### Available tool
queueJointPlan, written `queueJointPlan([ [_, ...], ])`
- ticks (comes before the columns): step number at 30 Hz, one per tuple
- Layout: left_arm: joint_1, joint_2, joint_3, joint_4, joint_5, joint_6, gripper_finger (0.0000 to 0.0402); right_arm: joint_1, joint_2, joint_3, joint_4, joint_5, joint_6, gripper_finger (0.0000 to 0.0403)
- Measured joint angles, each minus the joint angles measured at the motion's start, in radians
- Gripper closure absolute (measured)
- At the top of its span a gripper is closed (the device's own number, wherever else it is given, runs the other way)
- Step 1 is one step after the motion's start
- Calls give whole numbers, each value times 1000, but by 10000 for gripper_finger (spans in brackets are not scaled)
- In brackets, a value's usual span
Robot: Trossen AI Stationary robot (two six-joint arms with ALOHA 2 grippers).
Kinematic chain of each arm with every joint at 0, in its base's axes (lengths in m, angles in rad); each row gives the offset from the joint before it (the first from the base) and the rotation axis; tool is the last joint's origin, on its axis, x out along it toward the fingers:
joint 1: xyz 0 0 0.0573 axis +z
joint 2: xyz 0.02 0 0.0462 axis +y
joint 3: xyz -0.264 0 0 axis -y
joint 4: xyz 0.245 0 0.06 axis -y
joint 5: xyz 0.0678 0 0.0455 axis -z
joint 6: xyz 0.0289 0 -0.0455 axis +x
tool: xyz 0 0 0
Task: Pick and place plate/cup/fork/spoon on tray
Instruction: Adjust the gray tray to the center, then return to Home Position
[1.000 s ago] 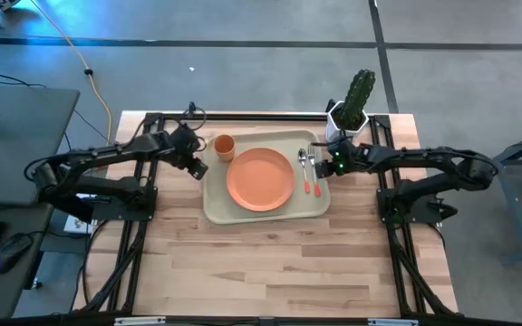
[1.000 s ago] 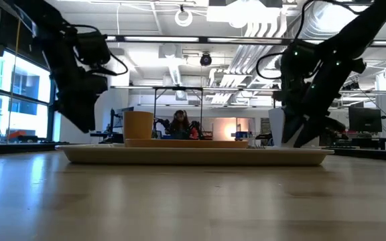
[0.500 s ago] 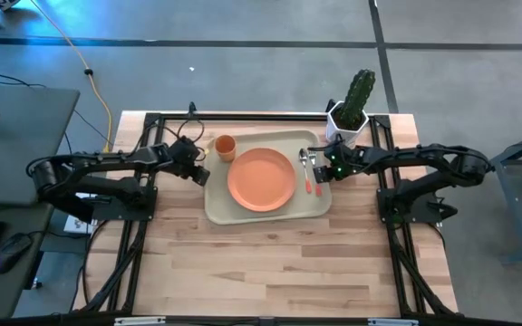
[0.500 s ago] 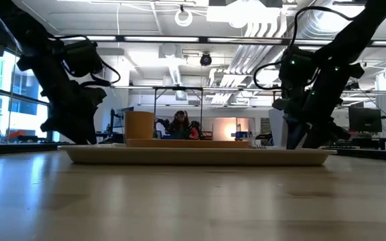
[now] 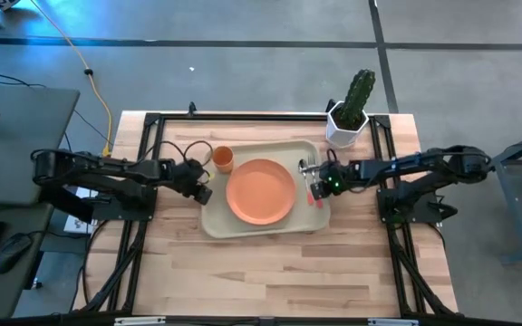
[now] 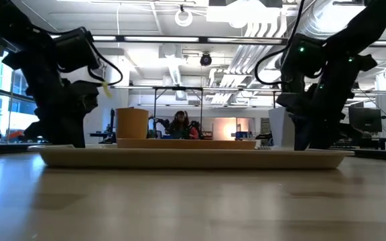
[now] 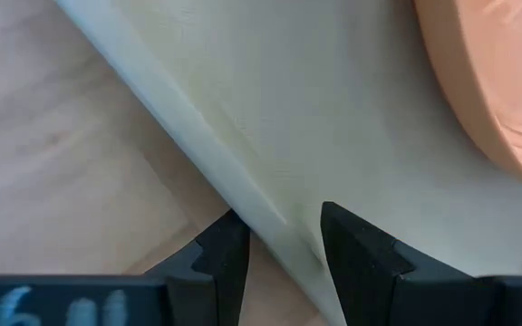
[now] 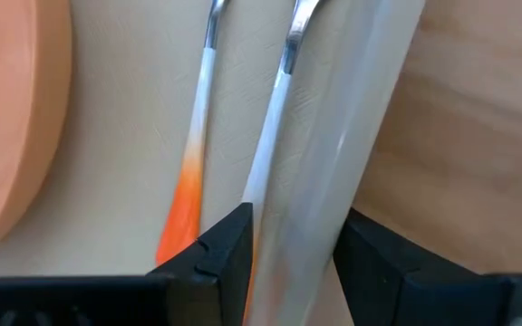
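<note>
Grippers sit at both short sides of the cream-beige rectangular plastic tray (image 5: 263, 217): the left gripper (image 7: 277, 237) and the right gripper (image 8: 295, 237) each straddle its raised rim, fingers narrowly apart, whether pinching I cannot tell. Round orange plastic plate (image 5: 261, 191), small orange cup (image 5: 224, 159) and two orange-handled metal utensils (image 8: 199, 136) lie inside.

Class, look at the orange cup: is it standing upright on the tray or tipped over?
Upright. The low view shows the cup standing straight on the tray, mouth up; the high view shows its round opening in the tray's corner.
</note>
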Motion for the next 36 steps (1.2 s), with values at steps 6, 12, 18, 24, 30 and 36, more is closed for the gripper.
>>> queueJointPlan([
  [6, -142, -2, 2, -14, -77, -108, 273, 150, 0, 0, -16, 60, 135, 269],
  [12, -215, -6, 10, -29, -87, -147, 273, 273, -18, -1, -39, 111, 275, 269],
  [18, -226, -32, 52, -103, -77, -105, 273, 320, -104, -3, -81, 169, 303, 243],
  [24, -224, -94, 85, -214, -121, -44, 273, 320, -210, -1, -153, 216, 302, 171],
  [30, -223, -149, 86, -233, -166, -26, 273, 319, -226, -1, -238, 258, 306, 124],
  [36, -223, -257, 119, -242, -190, -11, 273, 317, -299, 59, -224, 363, 179, 121],
])
